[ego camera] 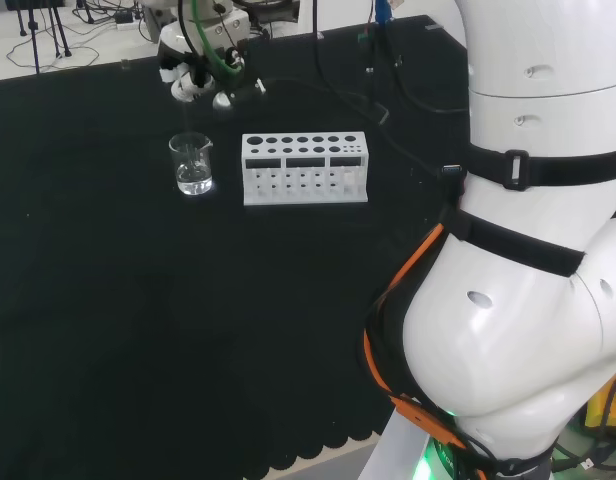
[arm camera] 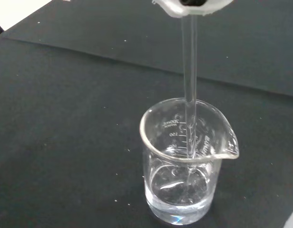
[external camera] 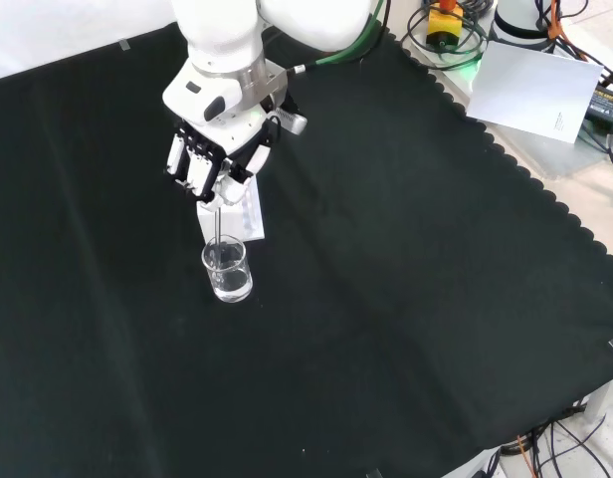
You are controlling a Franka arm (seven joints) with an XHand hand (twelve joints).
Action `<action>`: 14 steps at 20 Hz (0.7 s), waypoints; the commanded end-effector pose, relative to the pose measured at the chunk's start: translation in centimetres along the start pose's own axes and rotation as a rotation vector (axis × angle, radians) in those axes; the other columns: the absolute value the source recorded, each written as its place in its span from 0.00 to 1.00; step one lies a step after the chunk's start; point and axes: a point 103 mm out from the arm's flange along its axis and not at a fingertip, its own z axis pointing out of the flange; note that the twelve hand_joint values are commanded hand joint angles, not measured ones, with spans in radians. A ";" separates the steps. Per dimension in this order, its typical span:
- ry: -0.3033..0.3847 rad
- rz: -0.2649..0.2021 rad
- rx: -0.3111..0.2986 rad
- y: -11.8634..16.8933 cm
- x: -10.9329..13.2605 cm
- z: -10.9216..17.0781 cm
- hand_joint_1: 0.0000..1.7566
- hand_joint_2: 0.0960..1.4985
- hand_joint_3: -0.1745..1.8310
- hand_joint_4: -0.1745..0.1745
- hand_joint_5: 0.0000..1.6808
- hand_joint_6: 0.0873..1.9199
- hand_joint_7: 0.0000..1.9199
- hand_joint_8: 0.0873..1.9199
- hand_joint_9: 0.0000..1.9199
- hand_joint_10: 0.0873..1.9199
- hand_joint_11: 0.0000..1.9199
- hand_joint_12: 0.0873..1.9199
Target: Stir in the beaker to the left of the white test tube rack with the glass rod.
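A clear glass beaker [ego camera: 192, 165] holding a little clear liquid stands on the black cloth, just left of the white test tube rack [ego camera: 304, 168] in the head view. In the front view the hand [external camera: 212, 159] hangs above the beaker [external camera: 228, 271], fingers curled round the top of a thin glass rod [external camera: 219, 224]. The rod points straight down into the beaker. The wrist view shows the rod [arm camera: 189, 95] passing inside the rim of the beaker [arm camera: 184, 161], its tip in the liquid near the bottom. The rack [external camera: 245, 221] is partly hidden behind the hand.
The arm's white links [ego camera: 528, 250] take up the right of the head view. A white sheet [external camera: 535, 90] and cables lie beyond the cloth's scalloped edge at the front view's upper right. Bare black cloth [external camera: 386, 319] surrounds the beaker.
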 end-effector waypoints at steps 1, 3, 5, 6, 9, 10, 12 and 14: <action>0.010 0.021 0.001 -1.3 -1.3 0.0 0.82 0.74 0.09 0.00 0.49 0.49 0.49 0.72 0.81 0.47 0.42 0.53; 0.006 0.024 0.003 -1.8 -1.2 0.0 0.82 0.74 0.09 0.00 0.49 0.49 0.49 0.72 0.81 0.47 0.42 0.53; 0.003 0.028 0.007 -2.3 -0.9 0.1 0.82 0.74 0.09 0.00 0.49 0.49 0.49 0.72 0.81 0.47 0.42 0.53; 0.002 0.027 0.008 -2.4 -0.7 0.1 0.82 0.74 0.09 0.00 0.49 0.49 0.49 0.72 0.81 0.47 0.42 0.53; 0.004 0.020 0.006 -2.5 0.0 0.2 0.82 0.74 0.09 0.00 0.49 0.49 0.49 0.72 0.81 0.47 0.42 0.53; 0.006 0.017 0.005 -2.5 0.2 0.2 0.82 0.74 0.09 0.00 0.49 0.49 0.49 0.72 0.81 0.47 0.42 0.53; 0.011 0.002 0.000 -2.2 0.6 0.2 0.82 0.74 0.09 0.00 0.49 0.49 0.49 0.72 0.81 0.47 0.42 0.53; 0.018 -0.003 -0.003 -1.8 0.8 0.2 0.82 0.74 0.09 0.00 0.49 0.49 0.49 0.72 0.81 0.47 0.42 0.53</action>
